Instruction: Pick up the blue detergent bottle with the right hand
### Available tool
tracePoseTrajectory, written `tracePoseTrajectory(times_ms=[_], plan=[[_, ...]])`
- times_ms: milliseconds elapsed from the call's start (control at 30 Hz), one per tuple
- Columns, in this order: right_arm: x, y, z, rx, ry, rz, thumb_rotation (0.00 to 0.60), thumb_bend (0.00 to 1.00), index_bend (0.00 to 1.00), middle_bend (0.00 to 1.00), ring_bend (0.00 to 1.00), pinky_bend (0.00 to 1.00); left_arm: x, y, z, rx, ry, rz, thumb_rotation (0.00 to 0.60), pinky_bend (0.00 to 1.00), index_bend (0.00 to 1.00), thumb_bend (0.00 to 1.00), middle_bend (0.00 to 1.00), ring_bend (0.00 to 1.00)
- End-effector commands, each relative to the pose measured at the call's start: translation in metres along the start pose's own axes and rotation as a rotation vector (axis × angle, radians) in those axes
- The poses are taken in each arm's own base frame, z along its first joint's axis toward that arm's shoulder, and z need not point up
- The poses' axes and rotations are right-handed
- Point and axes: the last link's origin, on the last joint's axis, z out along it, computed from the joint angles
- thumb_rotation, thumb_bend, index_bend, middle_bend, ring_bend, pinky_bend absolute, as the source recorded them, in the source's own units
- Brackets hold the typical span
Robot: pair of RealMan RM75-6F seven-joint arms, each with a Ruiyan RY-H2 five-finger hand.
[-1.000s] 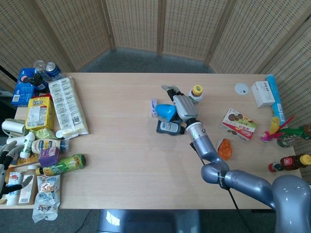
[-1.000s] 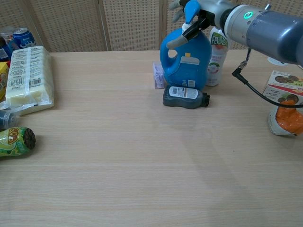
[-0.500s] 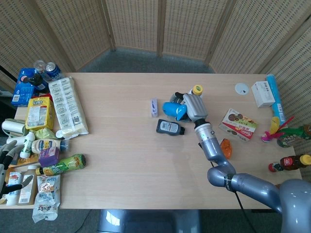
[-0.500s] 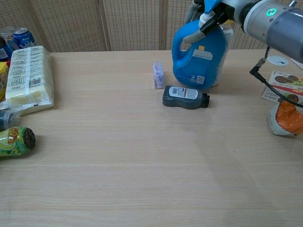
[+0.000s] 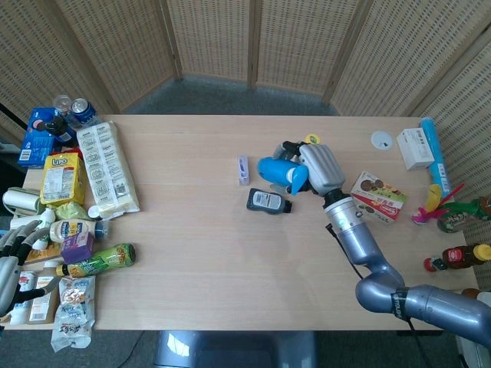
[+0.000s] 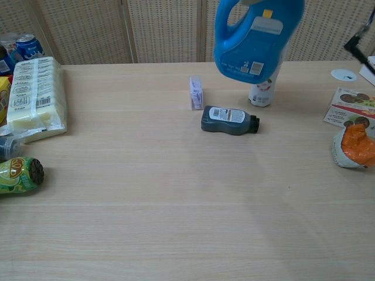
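The blue detergent bottle (image 5: pixel 278 172) (image 6: pixel 258 38) hangs in the air above the table, clear of the wood. My right hand (image 5: pixel 318 167) grips it from the side around its upper part; in the chest view the hand itself is cut off by the top edge. My left hand (image 5: pixel 11 257) sits at the far left edge of the head view, low beside the table, fingers apart and holding nothing.
A dark flat bottle (image 6: pixel 229 120) lies below the raised bottle. A small clear box (image 6: pixel 196 92) and a white drink bottle (image 6: pixel 262 88) stand close by. An orange pouch (image 6: pixel 355 146) and snack box (image 5: pixel 377 195) lie right. Groceries (image 5: pixel 73 192) crowd the left side.
The right hand has lifted the blue detergent bottle off the table and carried it up and to the right. The white drink bottle behind it is still partly hidden.
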Motion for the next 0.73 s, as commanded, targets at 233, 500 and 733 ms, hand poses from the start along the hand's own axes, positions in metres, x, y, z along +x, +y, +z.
tracePoseTrajectory(times_ms=[233, 500, 733], plan=[[0.053, -0.031, -0.001, 0.042, 0.045, 0.043, 0.600, 0.03, 0.75, 1.00, 1.00, 0.96, -0.001, 0.000, -0.003, -0.004, 0.000, -0.005, 0.600, 0.00, 0.16, 0.25, 0.03, 0.00], [0.084, -0.050, 0.001, 0.082, 0.087, 0.070, 0.600, 0.02, 0.75, 1.00, 1.00, 0.96, 0.004, -0.003, -0.010, 0.011, 0.018, -0.003, 0.600, 0.00, 0.16, 0.25, 0.03, 0.00], [0.093, -0.058, -0.002, 0.096, 0.086, 0.078, 0.600, 0.02, 0.75, 1.00, 1.00, 0.96, 0.005, -0.003, -0.010, 0.014, 0.021, -0.006, 0.600, 0.00, 0.16, 0.25, 0.03, 0.00]])
